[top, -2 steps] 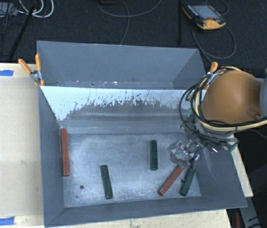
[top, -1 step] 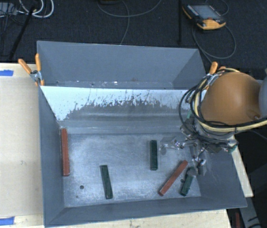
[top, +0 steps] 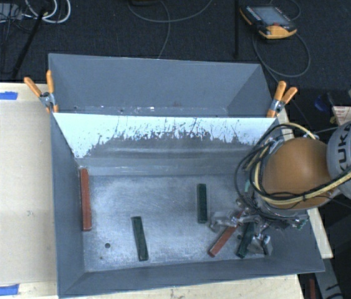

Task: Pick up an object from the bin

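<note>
Where the gripper (top: 250,229) hangs: near right corner
Nearest it: red bar (top: 222,240), green bar (top: 245,245)
Grip: cannot tell

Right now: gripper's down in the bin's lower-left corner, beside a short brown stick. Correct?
Wrong side. The camera view shows the gripper down in the bin's lower-right corner, beside the short brown stick. On the left there are a long brown bar lying along the wall and a dark green bar on the floor.
</note>
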Controlling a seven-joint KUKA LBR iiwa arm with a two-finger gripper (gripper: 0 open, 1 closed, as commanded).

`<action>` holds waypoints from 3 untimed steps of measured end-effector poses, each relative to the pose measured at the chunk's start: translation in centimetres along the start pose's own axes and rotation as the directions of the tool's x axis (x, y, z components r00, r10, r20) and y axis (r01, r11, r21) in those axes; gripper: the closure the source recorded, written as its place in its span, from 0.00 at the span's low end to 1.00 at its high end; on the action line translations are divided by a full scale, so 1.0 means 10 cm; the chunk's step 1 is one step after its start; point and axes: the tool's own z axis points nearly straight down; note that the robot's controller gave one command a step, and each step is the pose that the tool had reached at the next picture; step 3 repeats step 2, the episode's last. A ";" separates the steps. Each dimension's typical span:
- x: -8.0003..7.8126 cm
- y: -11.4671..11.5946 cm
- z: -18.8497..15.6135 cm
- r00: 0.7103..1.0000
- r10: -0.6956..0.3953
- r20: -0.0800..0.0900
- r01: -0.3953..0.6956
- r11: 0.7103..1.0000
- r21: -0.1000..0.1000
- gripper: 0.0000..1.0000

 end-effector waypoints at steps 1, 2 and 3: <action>-0.03 -0.03 -0.07 1.000 -0.002 0.006 0.001 1.000 0.009 1.00; 0.05 -0.31 -1.64 1.000 0.006 0.009 -0.006 1.000 0.014 1.00; 0.05 -0.31 -1.64 1.000 0.006 0.009 -0.006 1.000 0.014 1.00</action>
